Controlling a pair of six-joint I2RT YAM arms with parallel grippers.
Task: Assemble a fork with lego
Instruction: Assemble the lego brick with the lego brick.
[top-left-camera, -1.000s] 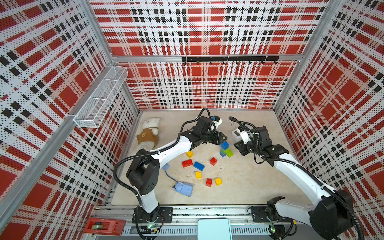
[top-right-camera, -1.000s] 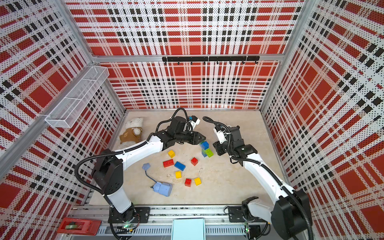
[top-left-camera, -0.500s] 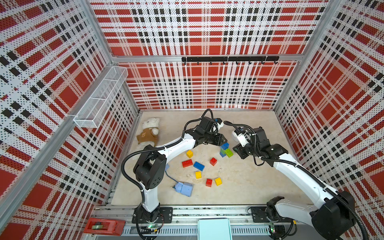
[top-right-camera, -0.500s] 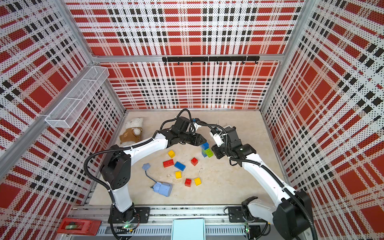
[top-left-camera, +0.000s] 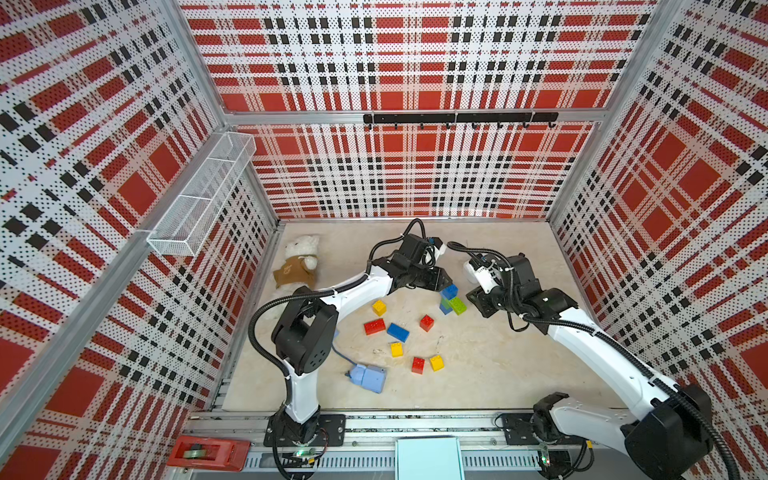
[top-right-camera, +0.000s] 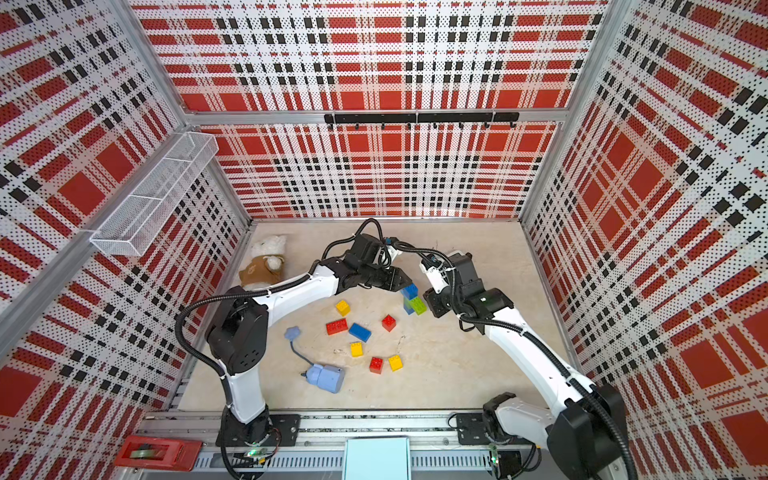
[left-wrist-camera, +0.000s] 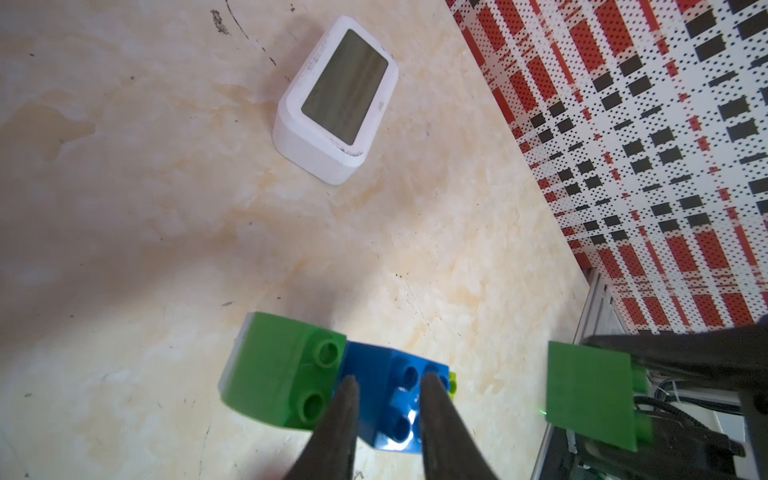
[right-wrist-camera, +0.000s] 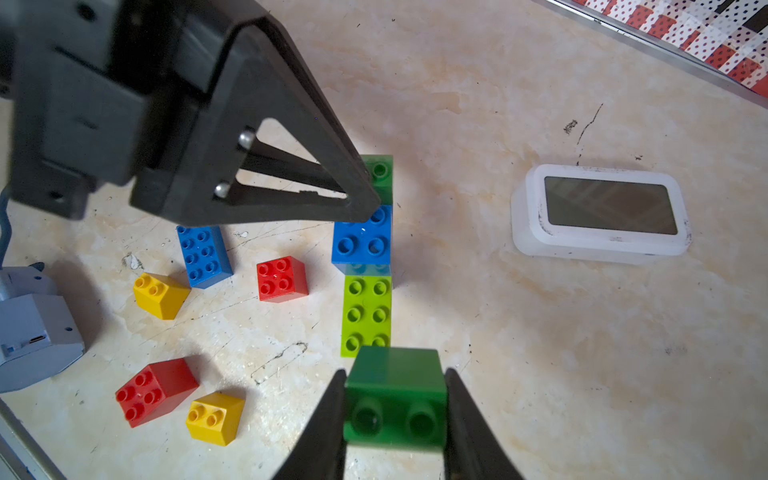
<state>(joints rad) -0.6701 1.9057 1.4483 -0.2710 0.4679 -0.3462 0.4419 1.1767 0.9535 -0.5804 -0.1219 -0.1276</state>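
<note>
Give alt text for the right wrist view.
The right gripper clamps a dark green brick. Ahead, a lime brick and a blue brick lie in line, the left gripper at the blue one; loose bricks and a white clock lie nearby.

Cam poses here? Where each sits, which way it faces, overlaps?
Top views: stereo pair high over the arm bases, facing down at the table; both arms whole, left hand and right hand at the brick stack.
Left wrist: on the left arm, facing down along its fingers onto the blue brick; right hand at the edge.
Right wrist: on the right arm, facing down past fingers shut on a green brick; left hand in shot.
Shared: both wrist views show the brick stack and white clock.
</note>
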